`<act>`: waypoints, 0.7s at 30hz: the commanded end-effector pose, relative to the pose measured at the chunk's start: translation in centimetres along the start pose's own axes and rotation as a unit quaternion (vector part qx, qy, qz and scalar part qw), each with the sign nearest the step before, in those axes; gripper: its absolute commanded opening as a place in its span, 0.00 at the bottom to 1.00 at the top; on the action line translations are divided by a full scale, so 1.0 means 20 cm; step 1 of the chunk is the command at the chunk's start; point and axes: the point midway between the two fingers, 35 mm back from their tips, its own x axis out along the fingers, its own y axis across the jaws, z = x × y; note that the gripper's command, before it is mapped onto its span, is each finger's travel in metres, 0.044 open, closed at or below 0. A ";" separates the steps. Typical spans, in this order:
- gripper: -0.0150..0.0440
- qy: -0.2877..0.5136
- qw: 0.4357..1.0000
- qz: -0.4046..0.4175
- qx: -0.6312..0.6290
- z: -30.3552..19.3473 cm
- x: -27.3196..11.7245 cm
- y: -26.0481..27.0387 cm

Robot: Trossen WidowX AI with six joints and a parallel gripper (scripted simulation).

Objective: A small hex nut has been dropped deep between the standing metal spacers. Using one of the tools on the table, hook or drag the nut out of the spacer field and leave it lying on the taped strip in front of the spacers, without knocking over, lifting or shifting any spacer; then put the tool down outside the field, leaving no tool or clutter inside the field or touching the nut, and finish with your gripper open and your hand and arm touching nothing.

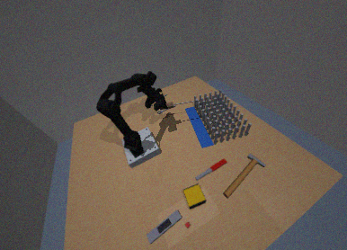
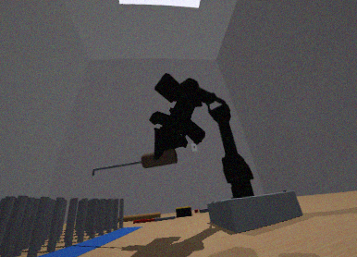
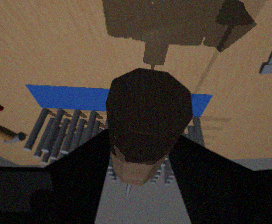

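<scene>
My gripper [image 1: 167, 107] [image 2: 159, 156] [image 3: 139, 136] is shut on the brown handle of a hook tool [image 2: 148, 160] [image 3: 149, 110]. In the exterior view the tool is in the air, its thin shaft nearly level, its bent tip pointing down above the height of the spacer tops. In the top view the shaft points toward the blue strip and the spacers. The grey metal spacers [image 1: 248, 129] [image 2: 57, 220] [image 3: 37, 129] stand upright in rows. The blue taped strip [image 1: 198, 126] [image 2: 106, 240] [image 3: 72, 97] lies along their front. The hex nut cannot be made out in any view.
A hammer [image 1: 238, 182], a red-handled tool [image 1: 218, 165], a yellow block [image 1: 194, 196], a grey bar with a dark pad [image 1: 155, 234] and a small red piece [image 1: 188, 225] lie right of the arm. Another grey tool [image 3: 269, 67] lies on the table at the wrist view's right.
</scene>
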 end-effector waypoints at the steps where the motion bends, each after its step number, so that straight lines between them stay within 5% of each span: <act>1: 0.25 0.012 0.999 0.011 -0.043 -0.02 0.00 0.03; 9: 0.25 0.012 0.999 0.010 -0.043 -0.01 0.03 0.02; 21: 0.25 0.013 0.999 0.010 -0.043 0.16 0.34 -0.05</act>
